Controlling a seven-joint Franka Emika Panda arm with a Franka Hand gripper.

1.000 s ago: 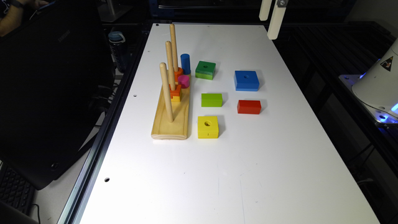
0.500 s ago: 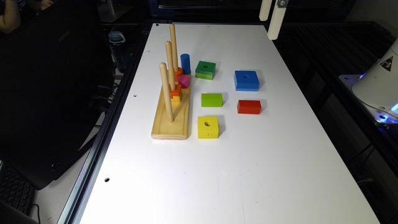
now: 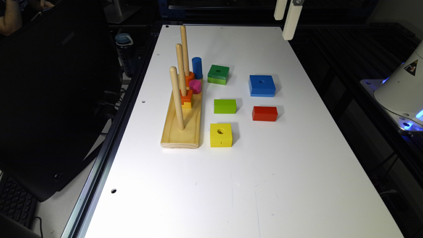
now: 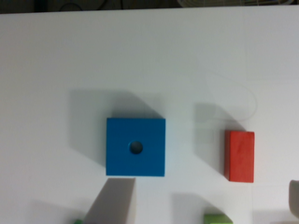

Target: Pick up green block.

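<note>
White counter [image 3: 231, 185], and resting on it: a wooden peg board [image 3: 182, 127] at nine o'clock, the green block [image 3: 218, 74] toward twelve, a blue block [image 3: 261, 85] at two, a lime block [image 3: 225, 106] dead centre, a red block [image 3: 264, 113] at three, a yellow block [image 3: 221, 135] at six.

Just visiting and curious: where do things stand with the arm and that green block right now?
Gripper high above the table's far end, open, empty. Green block untouched beside the blue cylinder. Nothing on top of it.
</note>
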